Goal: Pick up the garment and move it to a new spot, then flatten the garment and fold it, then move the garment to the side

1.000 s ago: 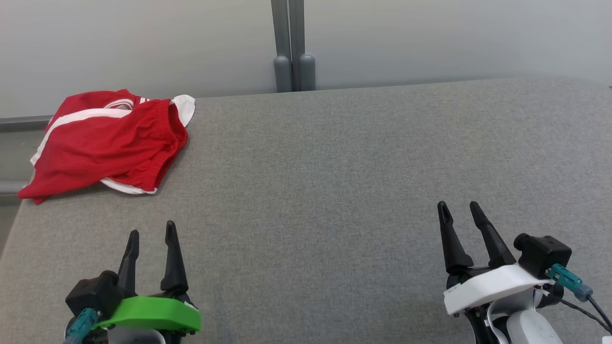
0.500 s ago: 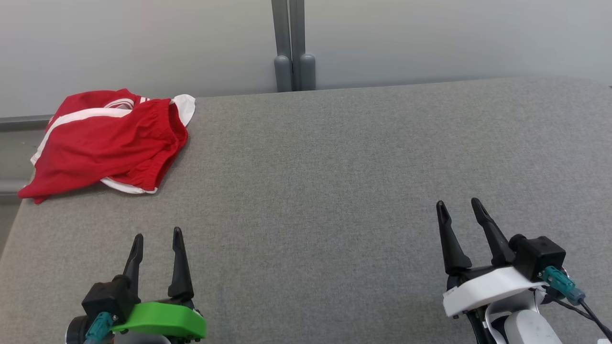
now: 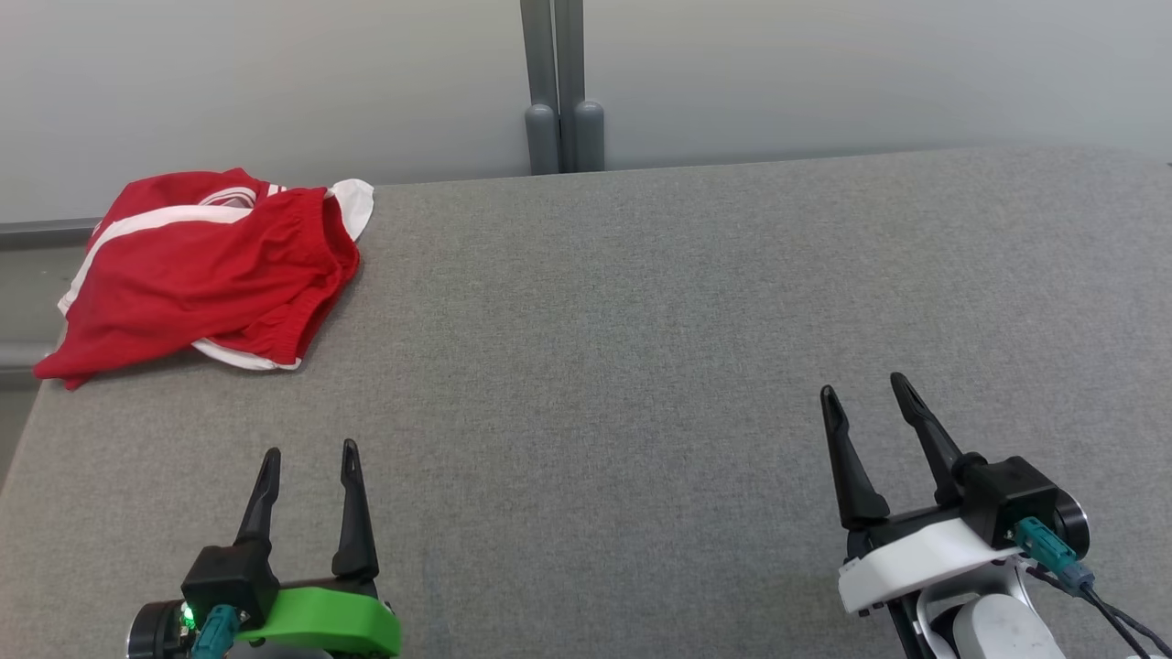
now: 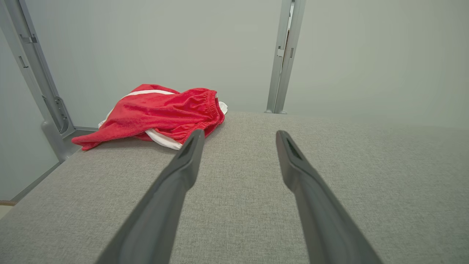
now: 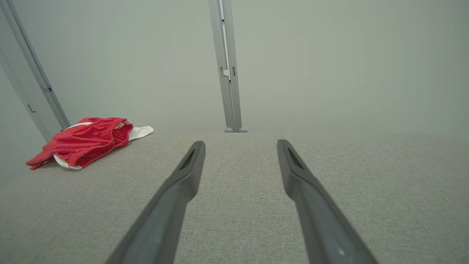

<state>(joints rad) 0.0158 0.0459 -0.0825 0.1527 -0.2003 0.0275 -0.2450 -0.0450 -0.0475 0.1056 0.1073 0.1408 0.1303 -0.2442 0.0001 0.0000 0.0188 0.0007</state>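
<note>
The garment [image 3: 201,275] is a pair of red shorts with white stripes, folded into a bundle at the far left corner of the grey table [image 3: 641,320]; one edge hangs over the table's left side. It also lies far left in the left wrist view as the garment [image 4: 161,113] and in the right wrist view as the garment [image 5: 88,141]. My left gripper [image 3: 309,453] hovers open near the front left, well short of the shorts, with nothing between its fingers. At the front right, my right gripper [image 3: 865,389] is open and empty too.
A pale wall stands behind the table, with a grey double post [image 3: 558,91] at its back edge. A grey rail [image 3: 46,233] runs along the far left behind the garment. The table's left edge lies close to the shorts.
My left gripper has drawn back toward the front edge and slightly right. The right gripper has shifted a little to the left and turned. The garment has not moved.
</note>
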